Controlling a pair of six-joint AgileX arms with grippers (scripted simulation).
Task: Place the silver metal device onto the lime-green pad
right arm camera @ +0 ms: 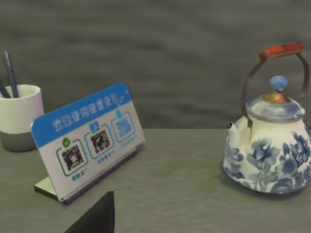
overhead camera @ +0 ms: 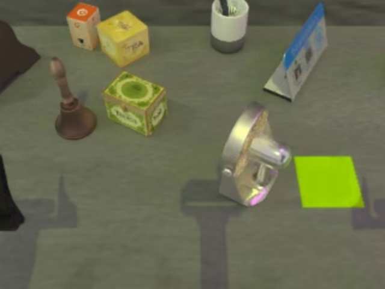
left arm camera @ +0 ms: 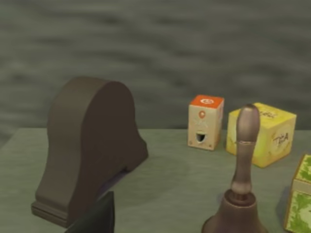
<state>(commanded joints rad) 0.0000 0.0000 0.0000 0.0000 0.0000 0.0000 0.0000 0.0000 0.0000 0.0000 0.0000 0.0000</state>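
Note:
The silver metal device [overhead camera: 252,158] stands on the table right of centre in the top view, its cork-speckled disc facing the lime-green pad [overhead camera: 328,182]. The pad lies flat just to the device's right, a small gap apart, with nothing on it. My left arm [overhead camera: 7,201] is parked at the table's left edge, far from both. Only a dark corner of the left gripper [left arm camera: 97,218] shows in its wrist view. My right gripper [right arm camera: 97,218] is out of the top view and likewise shows only a dark corner. Neither wrist view shows the device or the pad.
A brown bell [overhead camera: 71,108], a green patterned box [overhead camera: 135,102], a yellow box [overhead camera: 123,37] and an orange-topped box [overhead camera: 83,25] stand at the back left. A dark brown arched block [left arm camera: 87,145] is beside them. A white-and-grey cup [overhead camera: 229,25] and a blue sign [overhead camera: 299,57] stand behind the device. A blue-flowered teapot [right arm camera: 269,145] is in the right wrist view.

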